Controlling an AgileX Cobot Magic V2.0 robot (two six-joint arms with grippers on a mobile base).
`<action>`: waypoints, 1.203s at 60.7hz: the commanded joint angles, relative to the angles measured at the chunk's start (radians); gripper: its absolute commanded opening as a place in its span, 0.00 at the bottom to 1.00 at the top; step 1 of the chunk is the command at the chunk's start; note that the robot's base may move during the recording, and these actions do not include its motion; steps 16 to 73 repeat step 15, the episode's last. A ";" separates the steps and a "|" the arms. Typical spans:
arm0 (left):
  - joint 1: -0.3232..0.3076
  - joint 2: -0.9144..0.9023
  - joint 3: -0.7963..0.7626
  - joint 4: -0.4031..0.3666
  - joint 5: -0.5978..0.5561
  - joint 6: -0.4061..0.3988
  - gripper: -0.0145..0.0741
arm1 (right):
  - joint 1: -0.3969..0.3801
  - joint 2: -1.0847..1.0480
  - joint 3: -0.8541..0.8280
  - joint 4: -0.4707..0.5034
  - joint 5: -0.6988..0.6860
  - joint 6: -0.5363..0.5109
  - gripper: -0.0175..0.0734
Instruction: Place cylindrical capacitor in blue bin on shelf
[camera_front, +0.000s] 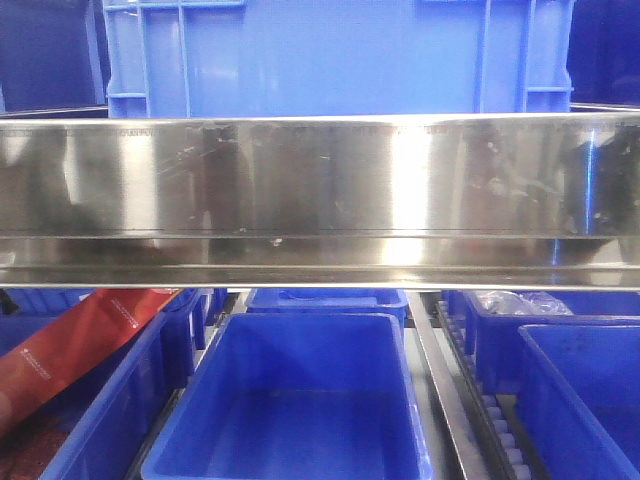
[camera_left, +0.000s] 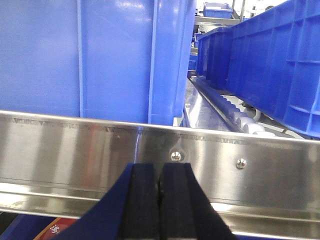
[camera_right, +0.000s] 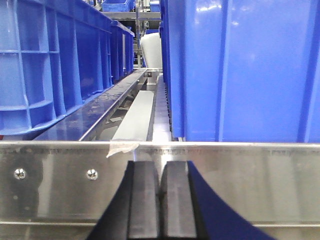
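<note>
Exterior front-facing view: shiny stainless-steel shelf (camera_front: 320, 200) dominates, its wide reflective front rail running across the whole width. Large blue plastic crate (camera_front: 335, 55) stands on the upper level behind the rail. Below the rail, an open blue plastic bin (camera_front: 290, 410) sits centred, nothing visible inside it; further blue bins lie to either side, separated by roller tracks (camera_front: 495, 420). Red printed packet (camera_front: 70, 350) leans tilted in the bin at lower left. Clear plastic bag (camera_front: 515, 300) lies in a bin at upper right of the lower level.

Left wrist view: left gripper (camera_left: 159, 200), black pads pressed together, nothing visible between them, positioned just before the steel rail; two screw heads (camera_left: 176, 156) in the rail just above it.

Right wrist view: right gripper (camera_right: 159, 200), pads likewise together with no item seen between. Small scrap of tape (camera_right: 121, 147) on the rail edge.

Cylindrical capacitor: not visible in any view; location cannot be determined.
</note>
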 joint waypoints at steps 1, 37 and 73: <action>0.001 -0.006 -0.001 -0.004 -0.016 0.002 0.04 | -0.006 -0.003 0.003 -0.003 -0.025 -0.001 0.03; 0.001 -0.006 -0.001 -0.004 -0.016 0.002 0.04 | -0.006 -0.003 0.003 -0.003 -0.025 -0.001 0.03; 0.001 -0.006 -0.001 -0.004 -0.016 0.002 0.04 | -0.006 -0.003 0.003 -0.003 -0.025 -0.001 0.03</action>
